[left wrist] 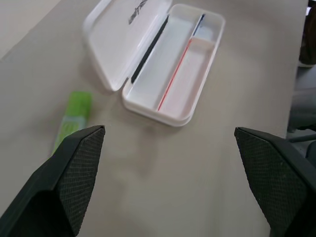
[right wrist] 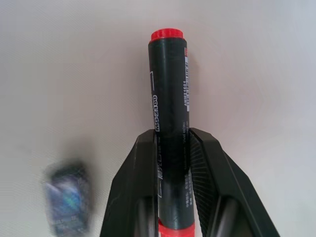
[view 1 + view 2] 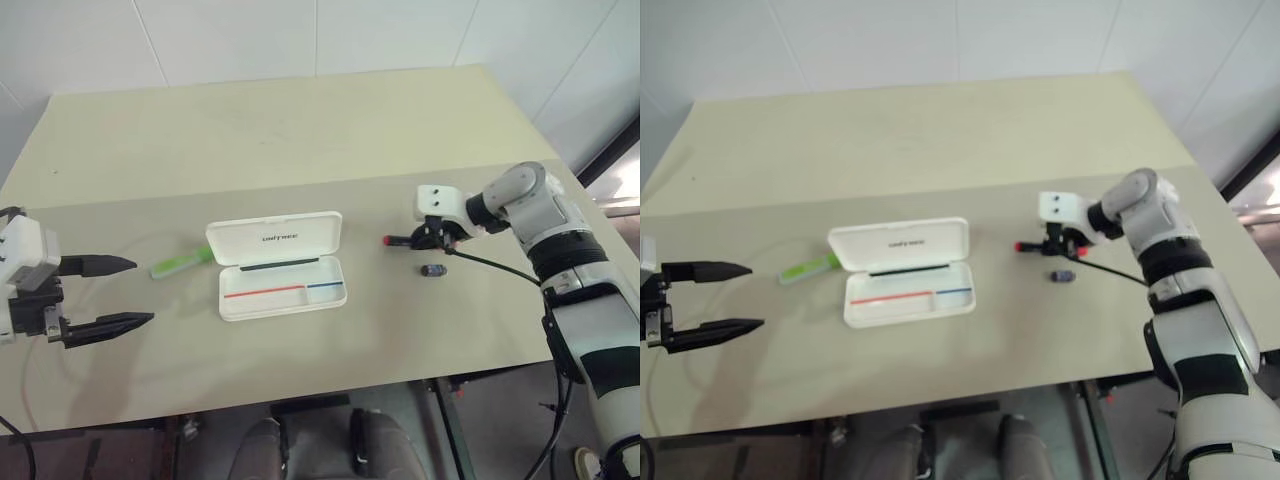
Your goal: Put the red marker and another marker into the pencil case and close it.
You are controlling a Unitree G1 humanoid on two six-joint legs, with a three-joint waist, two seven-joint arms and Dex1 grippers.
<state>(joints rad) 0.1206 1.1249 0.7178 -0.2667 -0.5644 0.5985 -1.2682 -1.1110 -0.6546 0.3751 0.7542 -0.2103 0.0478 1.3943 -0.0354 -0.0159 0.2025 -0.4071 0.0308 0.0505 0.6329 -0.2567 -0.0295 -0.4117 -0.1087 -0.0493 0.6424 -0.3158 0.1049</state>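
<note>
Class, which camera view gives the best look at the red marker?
The right wrist view: the red marker runs up the middle, its barrel lettering readable, pinched between the right tool's fingers. Both eye views show it small beside that tool, its red end poking out.

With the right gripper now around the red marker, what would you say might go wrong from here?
The right gripper pinches the red marker near its middle, but it could still swing or slip on lifting. A small dark object lies close by and could get knocked. The green marker lies against the open pencil case; reaching for it might shove the case.
</note>
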